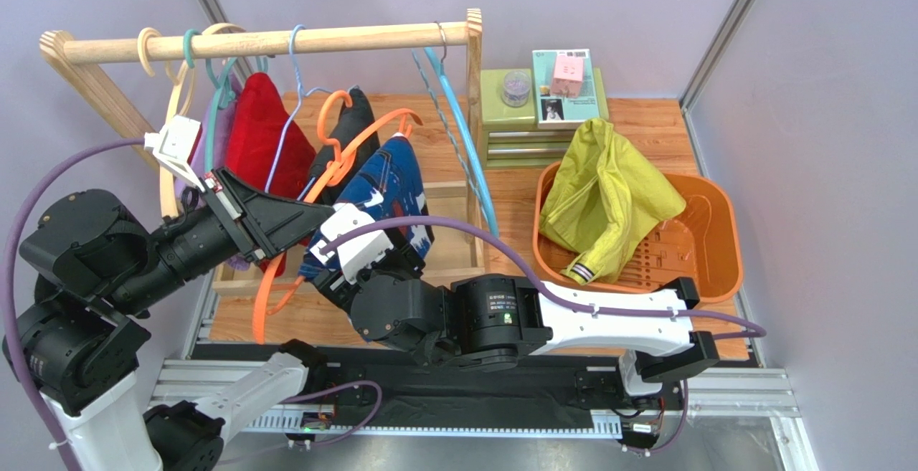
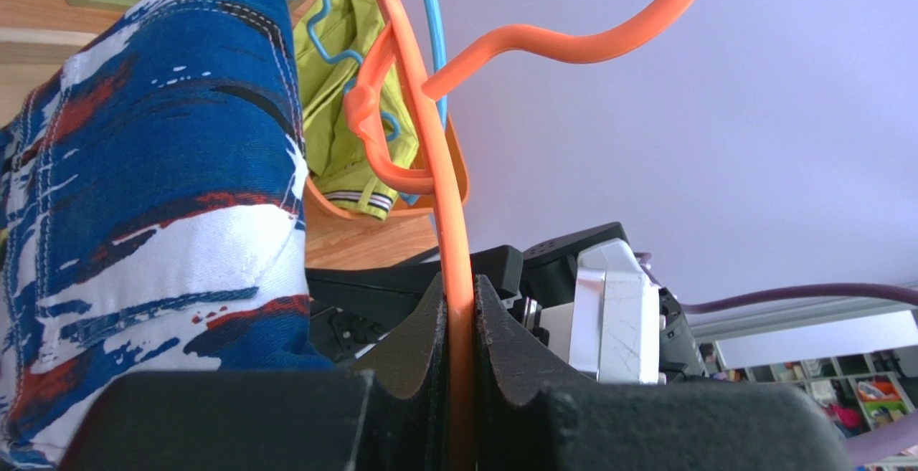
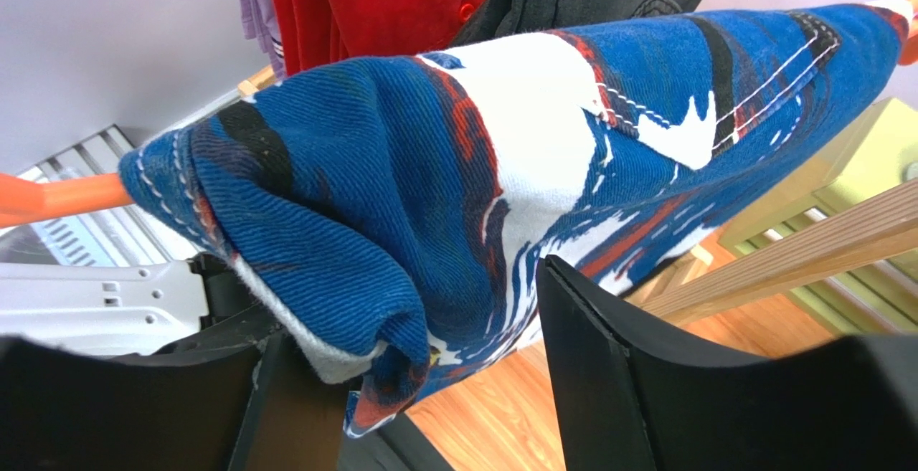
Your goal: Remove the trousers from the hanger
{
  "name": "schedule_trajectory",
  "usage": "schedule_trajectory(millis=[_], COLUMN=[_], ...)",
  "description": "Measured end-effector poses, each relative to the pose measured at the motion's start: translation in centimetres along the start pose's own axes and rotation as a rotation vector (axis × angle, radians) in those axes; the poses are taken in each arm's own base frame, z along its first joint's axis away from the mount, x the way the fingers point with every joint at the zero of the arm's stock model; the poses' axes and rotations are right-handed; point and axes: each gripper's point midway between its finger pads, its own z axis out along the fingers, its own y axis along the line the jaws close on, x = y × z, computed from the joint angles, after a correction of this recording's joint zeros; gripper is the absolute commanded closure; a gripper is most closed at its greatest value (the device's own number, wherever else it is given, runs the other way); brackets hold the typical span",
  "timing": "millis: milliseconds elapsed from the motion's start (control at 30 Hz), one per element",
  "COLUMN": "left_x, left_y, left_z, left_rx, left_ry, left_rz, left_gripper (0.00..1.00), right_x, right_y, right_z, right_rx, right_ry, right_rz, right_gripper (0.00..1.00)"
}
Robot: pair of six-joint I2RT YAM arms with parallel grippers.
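Observation:
The navy blue trousers (image 1: 383, 197) with white and red print hang over an orange hanger (image 1: 361, 138) that is tilted below the rail. My left gripper (image 1: 305, 216) is shut on the hanger's orange bar (image 2: 457, 310), with the navy trousers (image 2: 151, 202) just right of it. My right gripper (image 3: 431, 385) is open below the navy trousers (image 3: 517, 159), and a fold of the cloth hangs between its fingers (image 3: 603, 364). In the top view it (image 1: 343, 261) is partly hidden under its camera mount. The yellow-green trousers (image 1: 609, 197) with striped cuffs lie in the orange basket (image 1: 717, 245).
A wooden rack with a top rail (image 1: 280, 43) holds a red garment (image 1: 259, 132), a black garment (image 1: 350, 127) and several empty hangers, one of them blue (image 1: 458, 138). Green boxes (image 1: 539, 105) are stacked behind the basket. Grey walls close in both sides.

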Motion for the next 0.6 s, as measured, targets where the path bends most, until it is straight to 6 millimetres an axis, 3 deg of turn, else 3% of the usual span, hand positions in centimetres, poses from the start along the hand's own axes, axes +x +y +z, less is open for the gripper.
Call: schedule_trajectory(millis=[233, 600], left_x=[-0.4, -0.7], left_y=[0.2, 0.0], left_z=[0.8, 1.2], left_rx=[-0.019, -0.019], left_ry=[0.016, 0.041], left_rz=[0.033, 0.094], left_gripper=[1.00, 1.00], right_x=[0.1, -0.6], right_y=[-1.1, -3.1], right_z=[-0.7, -1.6], right_rx=[0.007, 0.029], right_ry=[0.003, 0.000], right_rz=[-0.050, -0.195], right_gripper=[0.36, 0.43])
